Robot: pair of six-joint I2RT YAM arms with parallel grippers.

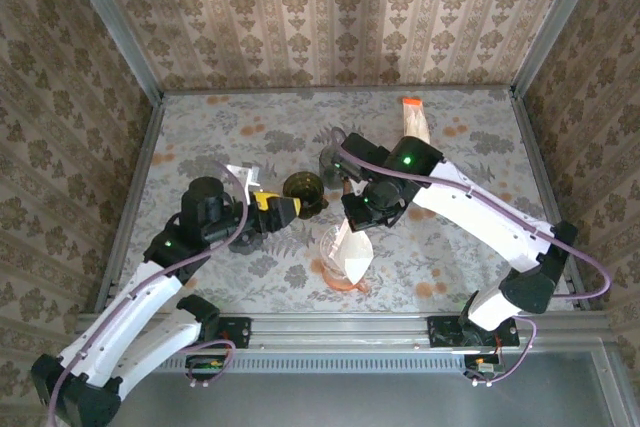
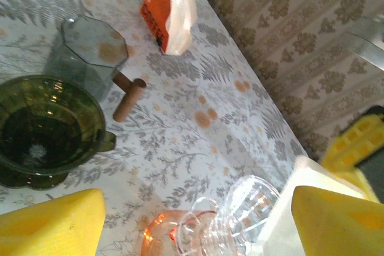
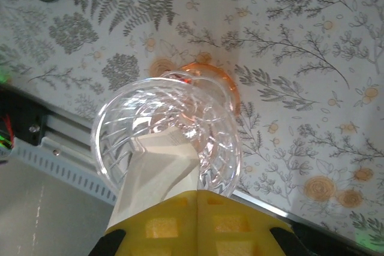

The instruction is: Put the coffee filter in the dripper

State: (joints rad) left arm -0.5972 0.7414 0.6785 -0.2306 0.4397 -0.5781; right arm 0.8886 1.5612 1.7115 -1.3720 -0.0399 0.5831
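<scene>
1. The filter (image 3: 157,175) is a cream paper cone, pinched at its wide end by the right end effector (image 3: 195,211). Its narrow end reaches down inside the dripper (image 3: 214,142), leaning against one side and not yet seated.
2. I judge it very light, soft and easily creased. A hard squeeze would crumple it, and once let go it could spring or tip out. The flattened upper edge, where the pads now close on it, looks like the best hold, as it leaves the tip free to slide down the wall.
3. The dripper is clear ribbed glass on an orange base. It is probably smooth, breakable and light enough to shift if pushed sideways. It stands near the middle of the desk's (image 1: 480,147) near edge.
4. The left end effector (image 1: 290,209) has its yellow fingers spread wide with nothing between them, pointing at the green bowl (image 2: 42,130).
5. Beyond the bowl sits a grey glass cup (image 2: 90,49) with a brown handle.
6. An orange packet (image 1: 415,119) lies by the far edge, well apart from the rest.
</scene>
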